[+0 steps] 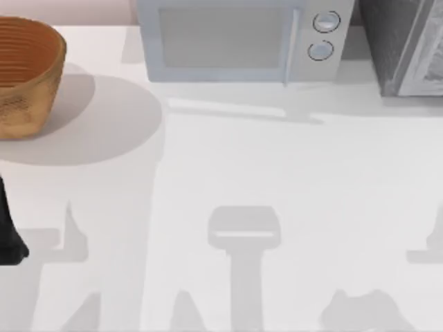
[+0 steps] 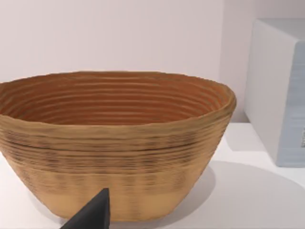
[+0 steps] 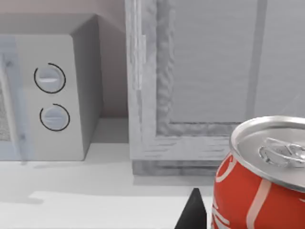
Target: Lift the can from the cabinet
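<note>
- Red can (image 3: 259,183) with a silver lid and pull tab stands upright, very close to the right wrist camera and in front of the cabinet (image 3: 200,81); whether it is already clear of any surface cannot be told.
- Cabinet, dark grey with a paler speckled door panel, stands at the table's far right corner (image 1: 408,48), just beside the white microwave (image 1: 242,41) with its two round knobs.
- Right gripper: one dark fingertip (image 3: 193,212) shows just beside the can's wall; how wide the jaws stand, and whether they have hold of the can, cannot be told.
- Left arm rests parked at the table's left edge (image 1: 8,228); one dark fingertip (image 2: 93,214) points toward the woven basket (image 2: 114,143), and the spread of its jaws cannot be told.
- Judged step: securing and raising the can. For a good lift, the fingers should close squarely on opposite sides of the wall, below the rim, and the rise should be straight and slow so the can stays upright.
- Judged risk: a smooth round wall may slip or tilt under an off-centre grip, and the door panel stands near behind.
</note>
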Action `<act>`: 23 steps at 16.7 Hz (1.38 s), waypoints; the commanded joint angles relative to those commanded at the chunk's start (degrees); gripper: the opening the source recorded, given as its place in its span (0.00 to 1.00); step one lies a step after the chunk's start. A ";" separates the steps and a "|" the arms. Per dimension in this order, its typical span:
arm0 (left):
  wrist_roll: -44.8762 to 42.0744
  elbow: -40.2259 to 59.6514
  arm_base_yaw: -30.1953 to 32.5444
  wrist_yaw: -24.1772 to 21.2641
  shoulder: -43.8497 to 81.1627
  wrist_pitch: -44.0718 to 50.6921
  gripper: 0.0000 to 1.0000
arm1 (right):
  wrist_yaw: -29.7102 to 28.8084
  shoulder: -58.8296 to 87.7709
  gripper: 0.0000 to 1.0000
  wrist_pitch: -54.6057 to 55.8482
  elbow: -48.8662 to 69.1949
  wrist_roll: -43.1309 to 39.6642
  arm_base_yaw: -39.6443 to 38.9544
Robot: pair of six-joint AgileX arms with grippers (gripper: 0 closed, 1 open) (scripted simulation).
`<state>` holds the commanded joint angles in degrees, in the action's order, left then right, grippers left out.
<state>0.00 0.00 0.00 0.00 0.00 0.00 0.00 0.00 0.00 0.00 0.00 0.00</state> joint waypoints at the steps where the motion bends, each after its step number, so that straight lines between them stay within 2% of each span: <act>1: 0.00 0.00 0.00 0.00 0.00 0.00 1.00 | -0.04 0.32 0.00 -0.13 -0.09 0.09 -0.17; 4: 0.00 0.00 0.00 0.00 0.00 0.00 1.00 | 1.66 2.05 0.00 1.55 0.98 0.15 0.21; 8: 0.00 0.00 0.00 0.00 0.00 0.00 1.00 | 10.62 12.77 0.00 10.99 6.74 0.48 2.73; 13: 0.00 0.00 0.00 0.00 0.00 0.00 1.00 | 27.45 38.34 0.00 29.82 17.68 1.20 8.72; 23: 0.00 0.00 0.00 0.00 0.00 0.00 1.00 | 65.30 105.05 0.00 72.29 41.17 3.85 28.03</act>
<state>0.00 0.00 0.00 0.00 0.00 0.00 65.30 105.05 72.29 41.17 3.85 28.03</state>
